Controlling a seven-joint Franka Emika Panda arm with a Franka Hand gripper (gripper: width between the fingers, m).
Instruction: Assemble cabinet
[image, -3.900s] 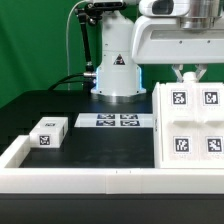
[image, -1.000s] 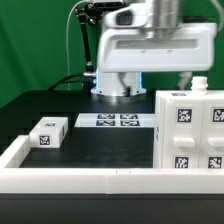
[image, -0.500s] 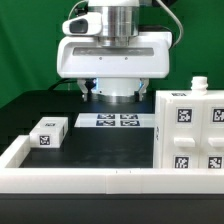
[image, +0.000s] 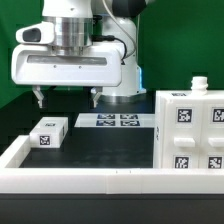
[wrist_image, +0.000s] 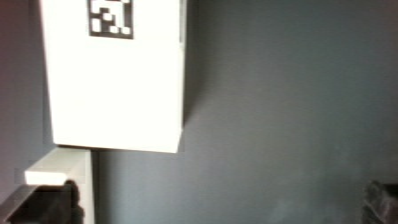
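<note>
Cabinet body (image: 190, 135) at the exterior view's right; empty fingers (image: 38, 97) above the small tagged panel (image: 48, 132).
The body stands on the black surface (image: 105, 148), well apart from the panel lying near the left rim. The fingers hang over that panel, spread wide apart, gripping nothing and touching nothing.

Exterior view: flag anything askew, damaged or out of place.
Nothing stands out: the cabinet body stands upright at the exterior view's right, the small panel lies flat, and the gripper hovers open above it.
</note>
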